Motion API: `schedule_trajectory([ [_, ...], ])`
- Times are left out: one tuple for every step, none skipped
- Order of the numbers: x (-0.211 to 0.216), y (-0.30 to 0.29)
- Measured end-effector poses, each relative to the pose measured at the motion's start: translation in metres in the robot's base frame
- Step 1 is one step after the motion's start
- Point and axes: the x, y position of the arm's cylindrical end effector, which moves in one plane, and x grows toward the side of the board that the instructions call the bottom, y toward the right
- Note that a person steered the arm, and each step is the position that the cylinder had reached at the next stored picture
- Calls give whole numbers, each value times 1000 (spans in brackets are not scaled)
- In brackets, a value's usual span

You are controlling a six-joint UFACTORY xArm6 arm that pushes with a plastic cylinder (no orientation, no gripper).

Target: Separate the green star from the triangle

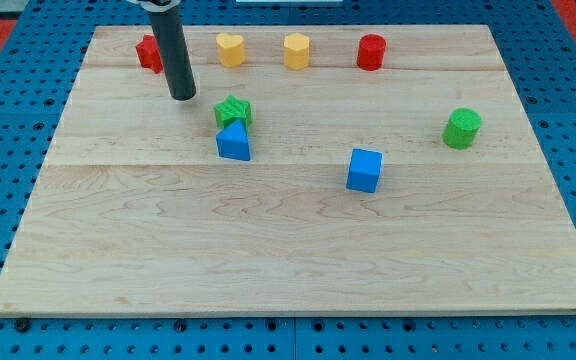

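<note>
Right now my tip (182, 96) holds nothing, resting on the board just up-left of the green star (233, 110), which touches the blue triangle (234, 142) directly below it

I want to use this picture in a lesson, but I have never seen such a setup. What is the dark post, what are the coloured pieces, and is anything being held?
The dark post is a rod on a robot arm. It cannot grasp; my tip only slides and pushes, so nothing is held. One camera looks down at a wooden board. Near the view's top edge lie a red block partly behind the rod, a yellow heart, a yellow hexagon and a red cylinder. The green star touches the blue triangle just below it. My tip stands up-left of the star, apart from it. A blue cube and green cylinder lie to the right.
</note>
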Motion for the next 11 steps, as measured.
schedule_trajectory([
  [0,-2],
  [0,-9],
  [0,-13],
  [2,-18],
  [7,-19],
  [7,-20],
  [3,2],
  [-1,72],
  [51,102],
  [74,85],
  [74,26],
])
